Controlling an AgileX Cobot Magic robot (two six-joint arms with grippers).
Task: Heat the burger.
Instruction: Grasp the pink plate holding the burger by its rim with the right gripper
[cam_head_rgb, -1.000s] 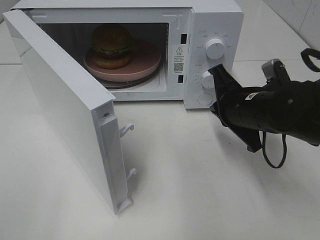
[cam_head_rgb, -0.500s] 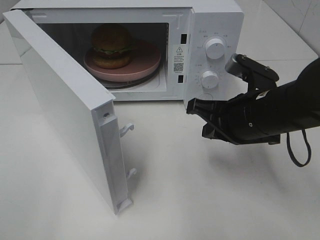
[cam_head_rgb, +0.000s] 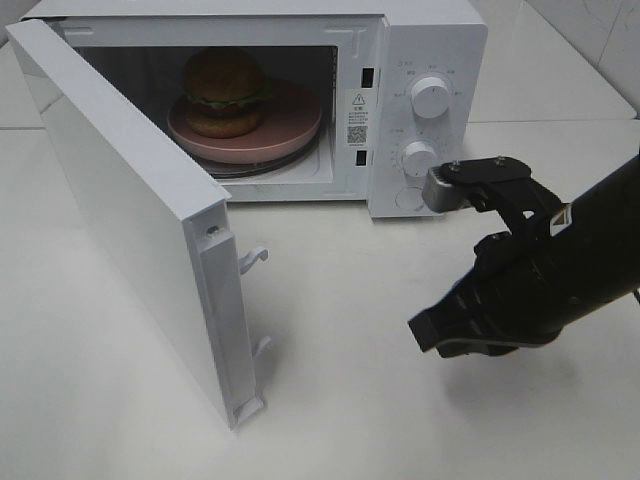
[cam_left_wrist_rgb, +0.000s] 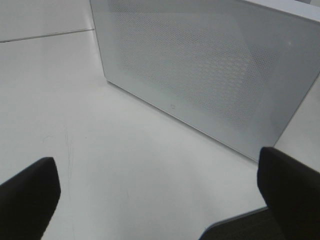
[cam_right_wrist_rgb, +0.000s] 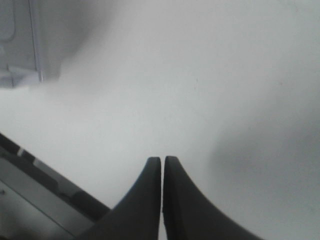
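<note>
Burger (cam_head_rgb: 223, 92) on pink plate (cam_head_rgb: 296, 128) inside microwave (cam_head_rgb: 430, 40), door (cam_head_rgb: 130, 200) wide open, right gripper (cam_head_rgb: 428, 333) pressed together, empty, near-right, left gripper (cam_left_wrist_rgb: 160, 192) spread wide

Smooth white tabletop (cam_head_rgb: 350, 420), pale tiled wall (cam_head_rgb: 612, 30) behind, soft even light

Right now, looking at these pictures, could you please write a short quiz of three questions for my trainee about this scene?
1. True or false: the door of the microwave is shut.
2. Where is the burger? A) beside the microwave B) on the pink plate inside it C) on top of it
3. Fill in: the right claw is ___ and holds nothing.
Key: 1 false; 2 B; 3 shut.
</note>
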